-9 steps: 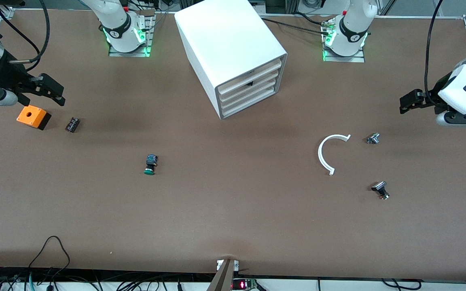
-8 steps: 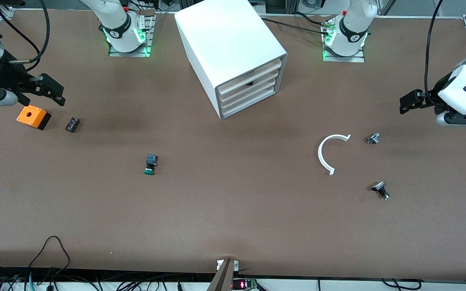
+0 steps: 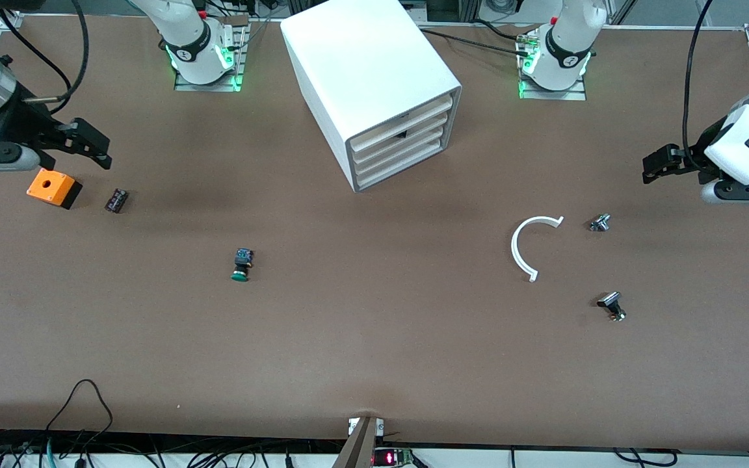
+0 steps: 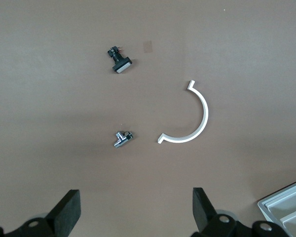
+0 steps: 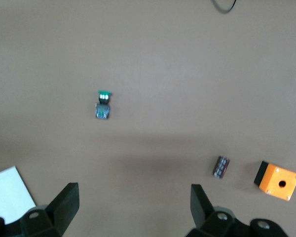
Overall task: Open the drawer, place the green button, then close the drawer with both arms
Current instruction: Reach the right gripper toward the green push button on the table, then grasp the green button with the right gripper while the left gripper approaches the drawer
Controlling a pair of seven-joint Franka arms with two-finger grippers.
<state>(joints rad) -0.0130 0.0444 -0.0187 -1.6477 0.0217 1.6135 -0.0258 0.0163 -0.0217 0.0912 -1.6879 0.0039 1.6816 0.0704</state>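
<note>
The white cabinet (image 3: 374,84) stands mid-table near the robots' bases, with four cream-fronted drawers (image 3: 400,146), all shut. The button (image 3: 242,264), with green cap, black body and blue rear, lies on its side on the table nearer to the front camera than the cabinet, toward the right arm's end. It also shows in the right wrist view (image 5: 103,104). My right gripper (image 3: 95,151) is open and empty above the table beside the orange box. My left gripper (image 3: 653,166) is open and empty at the left arm's end of the table. Both wrist views show wide-open jaws over bare table.
An orange box with a hole (image 3: 52,187) and a small black part (image 3: 116,200) lie below the right gripper. A white curved strip (image 3: 530,247) and two silver-black knobs (image 3: 599,222) (image 3: 612,307) lie toward the left arm's end. Cables run along the near edge.
The right gripper has shifted a little toward the cabinet, away from the orange box. The left arm and the objects have not moved.
</note>
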